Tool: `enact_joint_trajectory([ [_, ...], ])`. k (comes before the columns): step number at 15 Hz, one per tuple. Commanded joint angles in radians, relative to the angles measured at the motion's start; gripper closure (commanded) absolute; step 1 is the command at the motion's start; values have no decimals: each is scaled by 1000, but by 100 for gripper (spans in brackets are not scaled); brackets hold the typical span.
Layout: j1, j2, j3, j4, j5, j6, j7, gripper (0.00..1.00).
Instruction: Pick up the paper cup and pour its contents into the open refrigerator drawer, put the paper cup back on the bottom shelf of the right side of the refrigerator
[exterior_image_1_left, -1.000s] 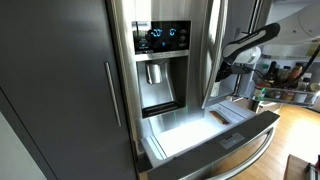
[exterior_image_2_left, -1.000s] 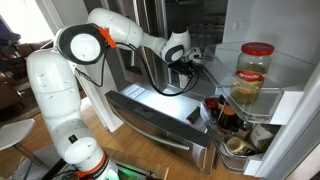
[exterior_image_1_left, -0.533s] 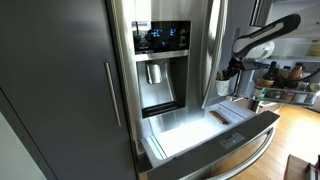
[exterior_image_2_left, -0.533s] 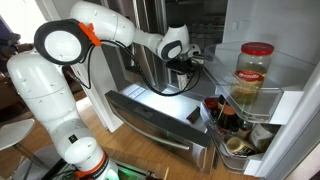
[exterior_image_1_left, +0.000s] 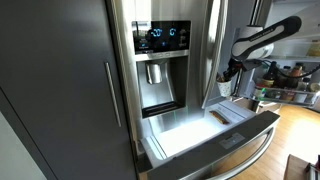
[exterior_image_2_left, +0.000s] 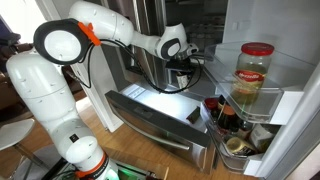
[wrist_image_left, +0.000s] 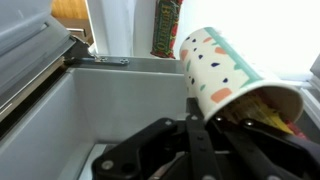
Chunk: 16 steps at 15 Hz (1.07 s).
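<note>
My gripper (wrist_image_left: 198, 128) is shut on the paper cup (wrist_image_left: 225, 65), a white cup with coloured flecks. The cup is roughly upright, its mouth up, and yellowish contents show inside. Below it lies the bright white interior of the open refrigerator drawer (wrist_image_left: 70, 115). In both exterior views the gripper (exterior_image_1_left: 228, 72) (exterior_image_2_left: 186, 60) holds the cup (exterior_image_1_left: 222, 88) above the far side of the drawer (exterior_image_1_left: 190, 128) (exterior_image_2_left: 150, 103). The stainless-steel refrigerator (exterior_image_1_left: 160, 38) has a blue-lit display.
The open door's shelves hold a large jar (exterior_image_2_left: 254, 76), dark bottles (exterior_image_2_left: 222, 115) and a small tub (exterior_image_2_left: 238, 146). A dark grey cabinet panel (exterior_image_1_left: 60, 90) stands beside the fridge. The drawer's steel front with its bar handle (exterior_image_1_left: 245, 150) juts out.
A second ago the arm was in nearly the same bent pose; it has since shifted a little sideways and slightly up with the cup. Over the last half second the arm has still moved a little with the cup.
</note>
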Motion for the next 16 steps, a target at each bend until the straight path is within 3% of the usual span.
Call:
enact_joint_trajectory([
  [1, 44, -70, -28, -26, -216, -80, 19, 99],
  [8, 89, -187, 1, -70, -646, -191, 85, 99],
  [16, 134, -263, 54, -184, -1022, -189, 165, 99],
])
